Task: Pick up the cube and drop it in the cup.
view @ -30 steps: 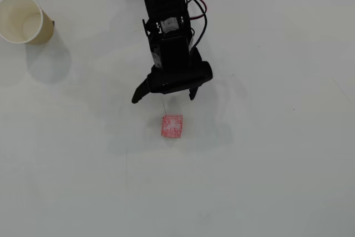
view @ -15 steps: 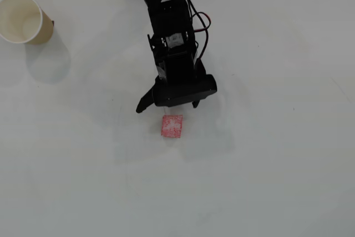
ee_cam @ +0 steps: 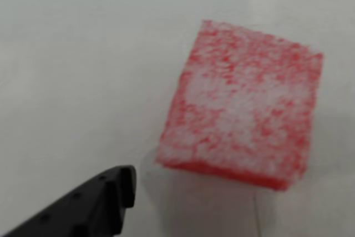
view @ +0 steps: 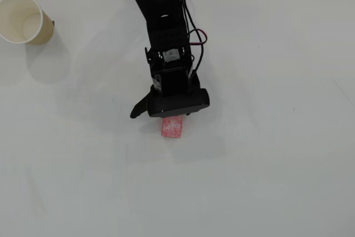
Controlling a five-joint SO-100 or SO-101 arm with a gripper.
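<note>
The red-pink cube (view: pixel 173 128) with whitish speckles lies on the white table, its upper edge covered by the arm's black head in the overhead view. My gripper (view: pixel 162 116) hangs right over it, open. One black finger (view: pixel 136 112) juts out to the left; the other is hidden under the head. In the wrist view the cube (ee_cam: pixel 241 117) fills the centre right, close and slightly blurred. One black fingertip (ee_cam: pixel 108 195) sits at its lower left, apart from it. The cream-white paper cup (view: pixel 22 19) stands at the far upper left, well away.
The black arm (view: pixel 163 20) with its red and black wires (view: pixel 197 37) reaches down from the top edge. A white tabletop (view: pixel 266 154) surrounds the cube on all sides, and the cup's shadow falls below it.
The gripper has come down and forward from above the cube to right over it. Its head now covers the cube's upper edge. Cube and cup have not moved.
</note>
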